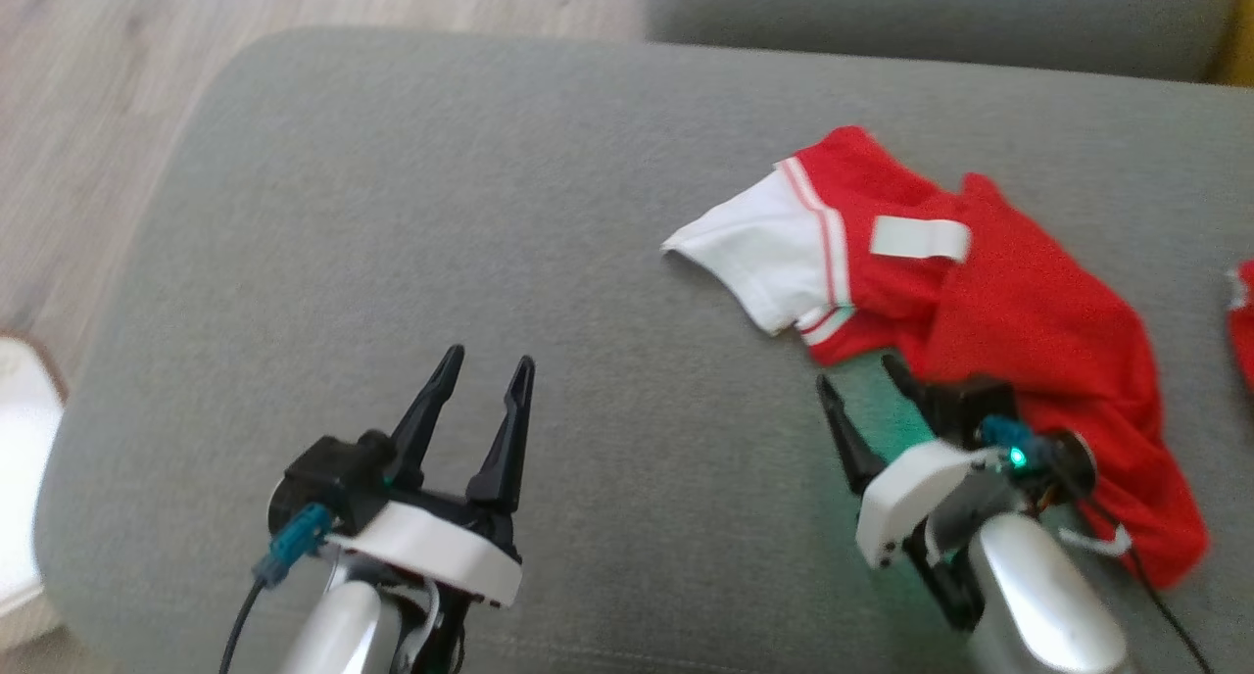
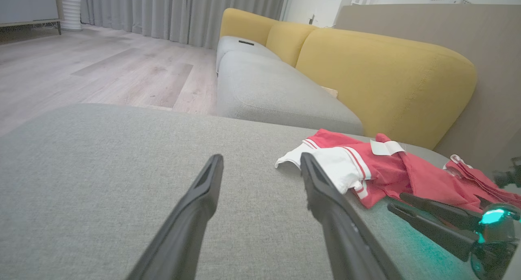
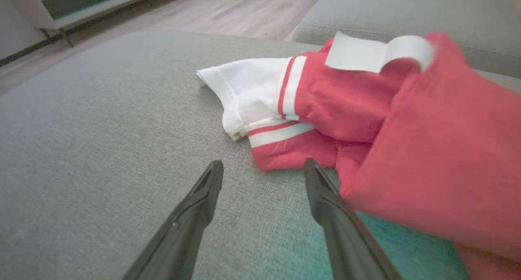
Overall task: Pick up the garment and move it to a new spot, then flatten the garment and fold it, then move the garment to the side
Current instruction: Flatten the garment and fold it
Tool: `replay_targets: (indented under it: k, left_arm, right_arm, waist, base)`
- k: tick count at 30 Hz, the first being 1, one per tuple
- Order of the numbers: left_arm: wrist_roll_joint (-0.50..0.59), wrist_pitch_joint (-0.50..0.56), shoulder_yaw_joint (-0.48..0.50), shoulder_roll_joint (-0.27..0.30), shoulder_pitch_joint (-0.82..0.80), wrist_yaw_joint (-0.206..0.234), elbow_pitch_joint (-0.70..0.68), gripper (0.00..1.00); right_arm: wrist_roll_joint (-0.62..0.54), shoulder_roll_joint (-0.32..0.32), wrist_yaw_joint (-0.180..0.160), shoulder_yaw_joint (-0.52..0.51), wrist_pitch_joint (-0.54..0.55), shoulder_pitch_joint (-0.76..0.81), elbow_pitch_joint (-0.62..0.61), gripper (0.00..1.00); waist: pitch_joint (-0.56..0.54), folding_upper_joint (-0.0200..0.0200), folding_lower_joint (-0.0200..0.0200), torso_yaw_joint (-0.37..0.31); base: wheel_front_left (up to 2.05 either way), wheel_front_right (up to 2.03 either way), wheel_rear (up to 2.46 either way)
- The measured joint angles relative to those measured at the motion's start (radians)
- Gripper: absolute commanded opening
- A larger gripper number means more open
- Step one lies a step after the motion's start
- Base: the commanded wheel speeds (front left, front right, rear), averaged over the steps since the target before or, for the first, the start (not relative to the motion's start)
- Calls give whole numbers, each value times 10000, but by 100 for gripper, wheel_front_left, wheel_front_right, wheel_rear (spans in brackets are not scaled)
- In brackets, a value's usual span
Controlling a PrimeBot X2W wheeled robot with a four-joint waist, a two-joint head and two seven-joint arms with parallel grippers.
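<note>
Head view: our left gripper (image 1: 491,355) open, empty, over the grey fabric cushion (image 1: 392,214); our right gripper (image 1: 854,370) open just beside the crumpled red-and-white cloth garment (image 1: 1029,312).
Left wrist view: garment right of our left gripper.
Right wrist view: garment's red fold overlaps our right gripper.

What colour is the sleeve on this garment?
The sleeve is white, joined by red-and-white stripes to the red garment; right wrist view shows it best.

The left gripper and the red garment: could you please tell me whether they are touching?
Apart. The head view shows a wide stretch of grey cushion between the open left gripper and the red garment.
</note>
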Motion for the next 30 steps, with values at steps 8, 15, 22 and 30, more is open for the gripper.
replay_targets:
  k: [8, 15, 22, 30]
  left_arm:
    - [-176, 0, -263, -6, -334, 13, 123, 100]
    - [-207, 0, -301, -6, -388, 75, 148, 100]
    - [-205, 0, -295, -6, -487, 102, 182, 100]
    - [-199, 0, -295, -6, -500, 100, 205, 100]
  right_arm:
    - [-395, -35, 0, -535, -33, -1518, 1937, 100]
    - [-606, -96, 0, -585, -408, -2316, 3198, 0]
    - [715, -186, 0, 1131, -1087, -2585, 3402, 0]
    - [2800, -184, 0, 4138, -1304, -2594, 1948, 0]
  waist:
    - [596, 0, 1, 828]
    - [836, 0, 0, 1231]
    - [674, 0, 0, 1111]
    - [368, 0, -1, 863]
  base:
    - [0, 0, 0]
    - [0, 0, 0]
    - [0, 0, 0]
    - [0, 0, 0]
